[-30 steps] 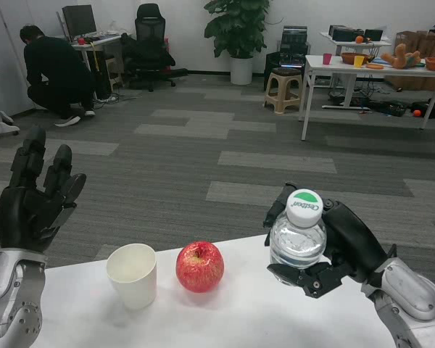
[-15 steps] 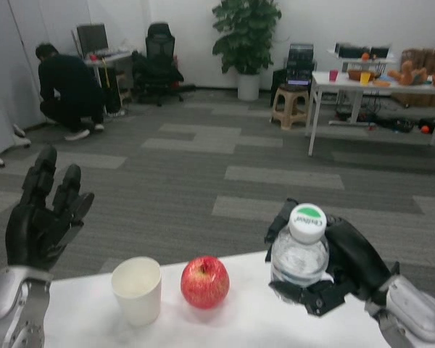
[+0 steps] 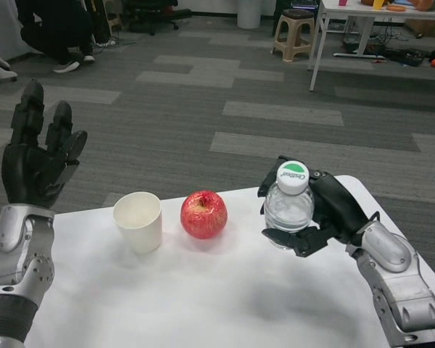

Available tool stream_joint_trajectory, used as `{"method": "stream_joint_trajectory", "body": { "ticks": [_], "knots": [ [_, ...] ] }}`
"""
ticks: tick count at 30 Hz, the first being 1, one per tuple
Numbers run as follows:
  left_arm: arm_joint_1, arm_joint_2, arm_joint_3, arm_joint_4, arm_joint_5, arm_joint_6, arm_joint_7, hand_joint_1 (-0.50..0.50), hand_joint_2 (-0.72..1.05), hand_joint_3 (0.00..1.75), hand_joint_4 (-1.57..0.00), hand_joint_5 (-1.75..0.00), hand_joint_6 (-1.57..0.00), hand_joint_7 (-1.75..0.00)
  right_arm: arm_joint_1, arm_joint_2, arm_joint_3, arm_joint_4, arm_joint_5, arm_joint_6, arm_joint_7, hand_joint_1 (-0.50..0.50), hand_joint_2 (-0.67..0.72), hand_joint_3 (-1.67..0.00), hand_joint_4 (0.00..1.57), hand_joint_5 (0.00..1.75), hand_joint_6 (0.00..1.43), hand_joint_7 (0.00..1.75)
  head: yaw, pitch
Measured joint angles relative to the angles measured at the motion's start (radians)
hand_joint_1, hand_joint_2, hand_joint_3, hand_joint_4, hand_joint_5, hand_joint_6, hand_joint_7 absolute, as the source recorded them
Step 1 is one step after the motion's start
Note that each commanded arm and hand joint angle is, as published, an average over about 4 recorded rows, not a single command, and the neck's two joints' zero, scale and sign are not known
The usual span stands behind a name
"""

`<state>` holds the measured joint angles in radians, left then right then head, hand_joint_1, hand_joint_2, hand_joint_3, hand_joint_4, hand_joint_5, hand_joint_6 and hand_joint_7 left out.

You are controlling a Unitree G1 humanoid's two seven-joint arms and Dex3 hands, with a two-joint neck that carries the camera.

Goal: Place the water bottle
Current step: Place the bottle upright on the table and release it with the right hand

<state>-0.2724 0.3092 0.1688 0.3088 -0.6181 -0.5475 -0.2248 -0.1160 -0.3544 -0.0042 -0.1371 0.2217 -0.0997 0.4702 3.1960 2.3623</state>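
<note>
Right hand [image 3: 326, 214] around water bottle [image 3: 288, 210] (green-white cap, lettering unreadable).

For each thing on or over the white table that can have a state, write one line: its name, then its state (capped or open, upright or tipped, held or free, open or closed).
Clear plastic water bottle with white and green cap: capped, upright, held by the right hand.
White paper cup: upright, mouth open, standing free on the white table.
Red apple: resting free between cup and bottle.
Black left hand: raised beside the table, fingers apart, holding nothing.
Black right hand: wrapped around the bottle.

Clear plastic water bottle [image 3: 288, 210], glossy apple [image 3: 204, 214], matt paper cup [image 3: 138, 220]
</note>
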Motion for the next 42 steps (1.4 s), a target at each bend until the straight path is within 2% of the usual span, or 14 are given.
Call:
{"method": "stream_joint_trajectory", "body": {
  "ticks": [5,11,13,26,28,30,33,36,40,42],
  "knots": [
    [0.001,0.0,-0.001,0.0,0.0,-0.001,0.0,-0.5,1.05,0.07,0.0,0.0,0.0,0.0,0.004,0.013,0.015,0.127,-0.03,-0.164,-0.012,-0.25,-0.6,-1.35,1.37,1.45,1.23,1.47,-0.007,0.002],
    [0.001,-0.005,-0.003,0.001,0.0,-0.002,0.0,-0.5,1.05,0.07,0.0,0.0,0.0,0.0,0.015,0.038,0.019,0.279,-0.043,-0.394,-0.094,-0.25,-0.6,-1.35,1.37,1.45,1.23,1.47,-0.012,0.004],
    [0.001,-0.008,-0.003,0.001,0.0,-0.002,0.0,-0.5,1.05,0.07,0.0,0.0,0.0,0.0,0.028,0.048,0.021,0.329,-0.043,-0.435,-0.104,-0.25,-0.6,-1.35,1.37,1.45,1.23,1.47,-0.014,0.005],
    [0.001,-0.012,-0.009,0.001,0.0,-0.002,0.0,-0.5,1.05,0.09,0.0,0.0,0.0,0.0,0.043,0.056,0.015,0.469,-0.034,-0.509,-0.132,-0.25,-0.6,-1.35,1.37,1.45,1.13,1.54,-0.015,0.013],
    [0.001,-0.012,-0.009,0.001,0.0,-0.002,0.0,-0.5,1.05,0.09,0.0,-0.05,0.0,0.0,0.041,0.056,0.012,0.482,-0.027,-0.512,-0.132,-0.25,-0.57,-1.35,1.36,1.45,1.09,1.54,-0.013,0.014],
    [0.001,-0.012,-0.009,0.001,0.0,-0.002,0.0,-0.5,1.05,0.07,0.0,-0.08,0.0,0.0,0.038,0.056,0.009,0.501,-0.008,-0.514,-0.132,-0.25,-0.54,-1.35,1.31,1.5,0.97,1.57,-0.014,0.013],
    [0.001,-0.012,-0.009,0.001,0.0,-0.002,0.0,-0.5,1.05,0.07,0.0,0.0,0.0,0.0,0.034,0.056,0.01,0.523,0.02,-0.514,-0.133,-0.23,-0.54,-1.35,1.2,1.55,0.76,1.62,-0.015,0.014],
    [0.001,-0.012,-0.009,0.001,0.0,-0.002,0.0,-0.5,1.05,0.09,0.0,0.0,0.0,0.0,0.03,0.055,0.019,0.527,0.026,-0.502,-0.134,-0.21,-0.54,-1.35,1.08,1.55,0.66,1.68,-0.014,0.012],
    [0.003,-0.012,-0.009,0.001,0.0,-0.002,0.0,-0.5,1.05,0.07,0.0,-0.05,0.0,0.0,0.024,0.05,0.034,0.522,0.022,-0.47,-0.131,-0.21,-0.54,-1.27,0.97,1.58,0.56,1.68,-0.014,0.009],
    [0.004,-0.012,-0.009,0.001,0.0,-0.002,0.0,-0.5,1.05,0.09,0.0,-0.03,0.0,0.0,0.021,0.048,0.038,0.519,0.019,-0.461,-0.13,-0.21,-0.54,-1.31,0.92,1.62,0.52,1.68,-0.014,0.008]
  ]
}}
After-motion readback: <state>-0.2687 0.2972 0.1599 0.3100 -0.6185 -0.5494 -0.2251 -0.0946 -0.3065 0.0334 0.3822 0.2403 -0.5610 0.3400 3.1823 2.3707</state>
